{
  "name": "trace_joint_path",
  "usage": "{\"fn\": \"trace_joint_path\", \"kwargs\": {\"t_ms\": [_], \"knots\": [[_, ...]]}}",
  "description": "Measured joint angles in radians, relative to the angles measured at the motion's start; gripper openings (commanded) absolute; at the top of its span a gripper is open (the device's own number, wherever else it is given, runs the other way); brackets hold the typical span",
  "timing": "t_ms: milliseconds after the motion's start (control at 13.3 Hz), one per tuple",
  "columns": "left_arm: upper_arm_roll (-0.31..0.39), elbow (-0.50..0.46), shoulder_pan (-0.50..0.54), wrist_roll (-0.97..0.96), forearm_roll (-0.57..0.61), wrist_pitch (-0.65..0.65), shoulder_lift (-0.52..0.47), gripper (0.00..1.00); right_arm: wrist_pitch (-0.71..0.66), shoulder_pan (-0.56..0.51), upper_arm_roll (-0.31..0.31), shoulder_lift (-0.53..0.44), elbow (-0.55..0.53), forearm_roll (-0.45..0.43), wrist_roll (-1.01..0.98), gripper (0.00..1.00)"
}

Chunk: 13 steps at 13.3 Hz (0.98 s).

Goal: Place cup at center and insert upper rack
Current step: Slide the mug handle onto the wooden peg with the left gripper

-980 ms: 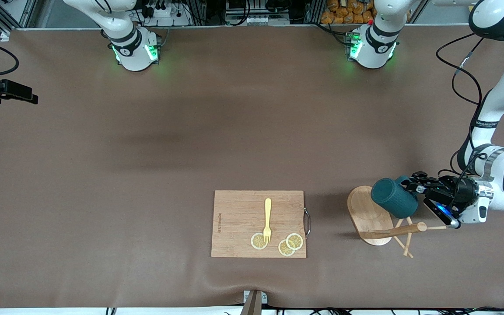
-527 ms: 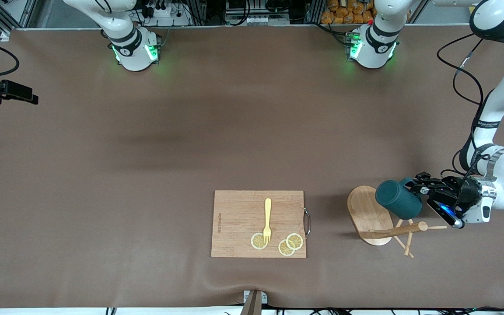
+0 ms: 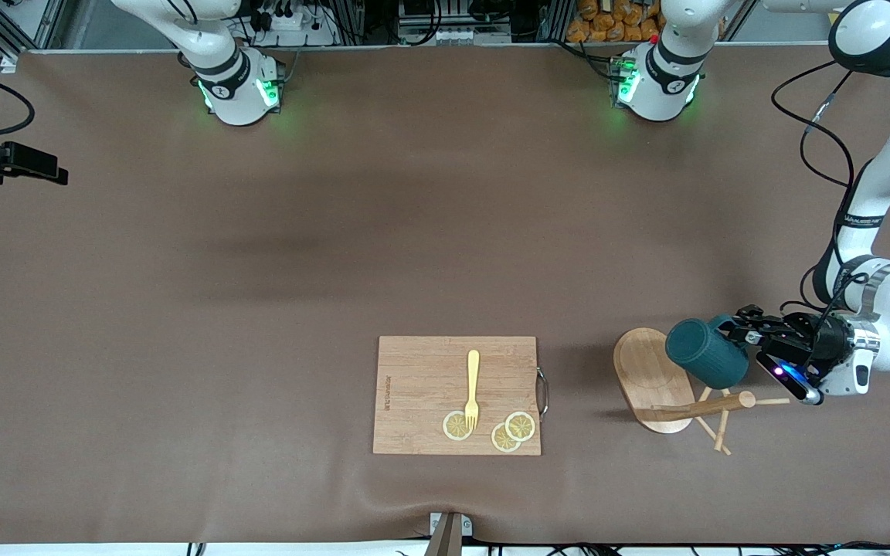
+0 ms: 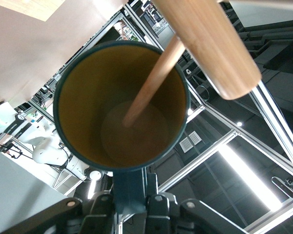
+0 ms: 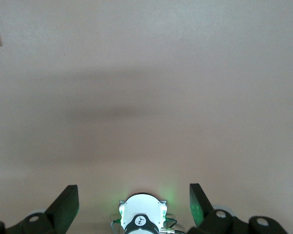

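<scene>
The dark teal cup (image 3: pixel 704 354) hangs tipped on its side over the upper rack's oval base (image 3: pixel 644 369), at the left arm's end of the table. My left gripper (image 3: pixel 732 327) is shut on the cup's handle. In the left wrist view the left gripper (image 4: pixel 132 201) pinches the handle below the cup (image 4: pixel 83 126), and a thin peg (image 4: pixel 154 80) of the rack reaches into its tan inside. The rack's round-topped post (image 4: pixel 210 44) passes beside the rim. My right gripper (image 5: pixel 132 195) waits open and bare, high over the table near its own base.
A wooden cutting board (image 3: pixel 422 367) with a yellow fork (image 3: pixel 473 386) and lemon slices (image 3: pixel 508 431) lies near the front edge at the table's middle. More pegs (image 3: pixel 719 432) stick out from the rack's post (image 3: pixel 696 408).
The left gripper and the cup have slid a little toward the left arm's end of the table, beside the rack's post. The right arm has not moved.
</scene>
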Motion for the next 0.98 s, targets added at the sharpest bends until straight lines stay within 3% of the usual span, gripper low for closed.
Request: {"fn": "trace_joint_path", "kwargs": {"t_ms": [301, 980], "knots": [[0.0, 0.007, -0.003, 0.0, 0.0, 0.014, 0.002, 0.0, 0.0, 0.0, 0.0, 0.0, 0.0, 0.0, 0.0, 1.0], [0.023, 0.026, -0.04, 0.0, 0.0, 0.047, 0.004, 0.11, 0.0, 0.0, 0.0, 0.0, 0.0, 0.0, 0.0, 1.0]]}}
